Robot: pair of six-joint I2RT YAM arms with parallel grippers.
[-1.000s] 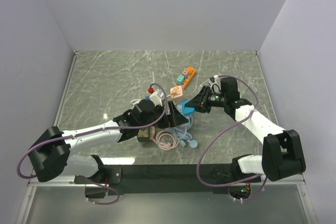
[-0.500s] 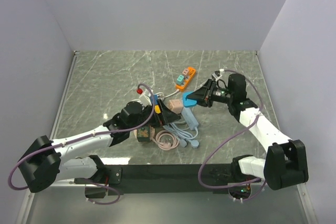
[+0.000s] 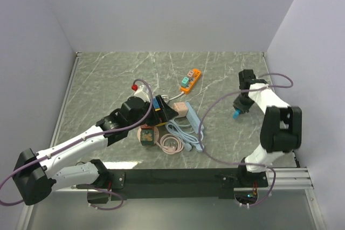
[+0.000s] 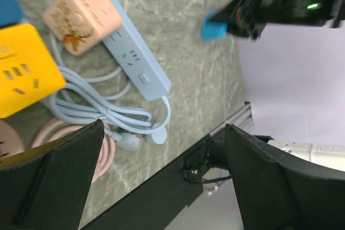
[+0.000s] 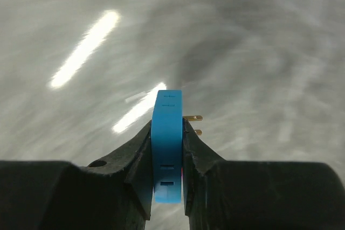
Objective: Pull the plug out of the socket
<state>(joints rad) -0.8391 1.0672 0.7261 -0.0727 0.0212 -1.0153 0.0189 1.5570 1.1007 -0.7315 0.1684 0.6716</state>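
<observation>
Pink cable (image 3: 170,145): coiled flat on the table (image 3: 108,79), nearest the arm bases, just beside the light blue cord.
Small block (image 3: 146,134): a dark, patterned cube lying left of the pink coil, under the left arm's wrist; its detail is too small to read.
Light blue cord (image 4: 102,111): looped loosely on the table and touching the near end of the power strip.
Power strip (image 4: 137,65): light blue, lying flat and slanted. The sockets that show along its top have nothing plugged in.
Left gripper (image 3: 164,112): reached in over the pile from the left. In the left wrist view its two black fingers (image 4: 54,176) stand wide apart with nothing between them, so it is open.
Yellow socket cube (image 4: 21,68): at the left edge of the left wrist view, next to the cord, with a blue piece (image 4: 6,4) just beyond it.
Pink cube (image 4: 81,17): sits on the far end of the power strip, with a brown pattern on its face.
Right gripper (image 5: 167,133): clamped on the blue plug, one finger pressed against each flat side; it points down toward the table on the right.
Blue plug (image 5: 166,111): held edge-on in the right gripper with its brass prongs (image 5: 193,118) bare and sticking out sideways. It is well apart from the power strip and every other socket.
Orange strip (image 3: 190,79): lies farthest back, slanted, with a teal piece at its near end, apart from both grippers.
</observation>
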